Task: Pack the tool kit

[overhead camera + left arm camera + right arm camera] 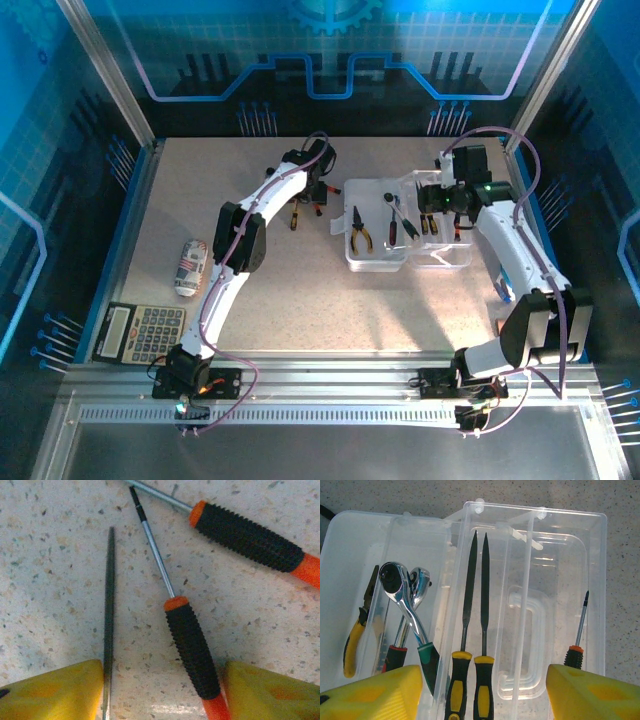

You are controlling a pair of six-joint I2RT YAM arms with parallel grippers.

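Orange-and-black screwdriver sits inside the empty, wide-open left gripper — close on its ribbed handle, not the thin dark file.

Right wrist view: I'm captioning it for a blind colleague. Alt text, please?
An open clear plastic case holds tools, seen between two yellow fingers: pliers and two ratchet wrenches on the left, two files in the middle, a screwdriver on the right.

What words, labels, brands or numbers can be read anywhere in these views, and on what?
No text is readable.
On the calculator: key markings, too small and blurred to read.
On the striped cylinder: red-and-white print, too blurred to read.
On the file handles: no lettering visible.
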